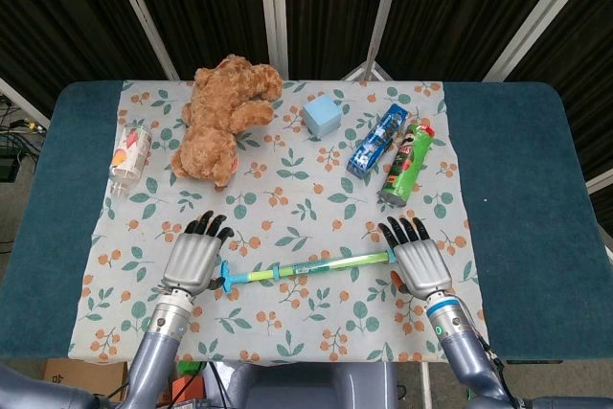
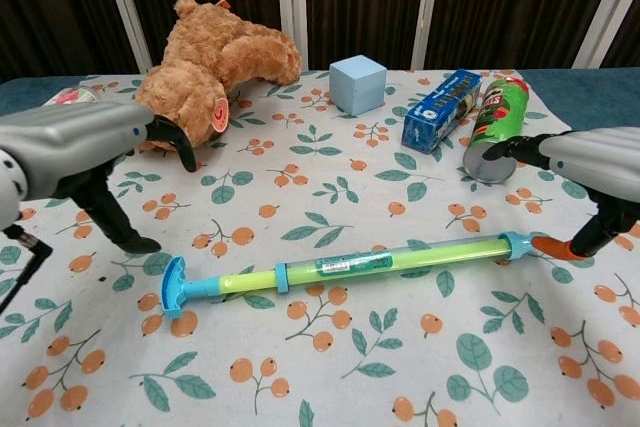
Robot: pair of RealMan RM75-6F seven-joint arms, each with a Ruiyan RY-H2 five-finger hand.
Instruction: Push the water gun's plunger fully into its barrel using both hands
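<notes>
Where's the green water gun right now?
The green water gun with blue ends lies flat on the floral tablecloth near the front edge in both views, between the open left hand and right hand, held by neither.

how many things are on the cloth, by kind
toys: 2, teddy bear and water gun
food packs: 2, blue box and green chip can
bottles: 1
blue cubes: 1
total: 6

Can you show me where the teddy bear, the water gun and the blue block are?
teddy bear [image 1: 222,117], head view, on its brown belly.
water gun [image 2: 350,264], chest view, on the label around its barrel.
blue block [image 2: 358,84], chest view, on its front face.
</notes>
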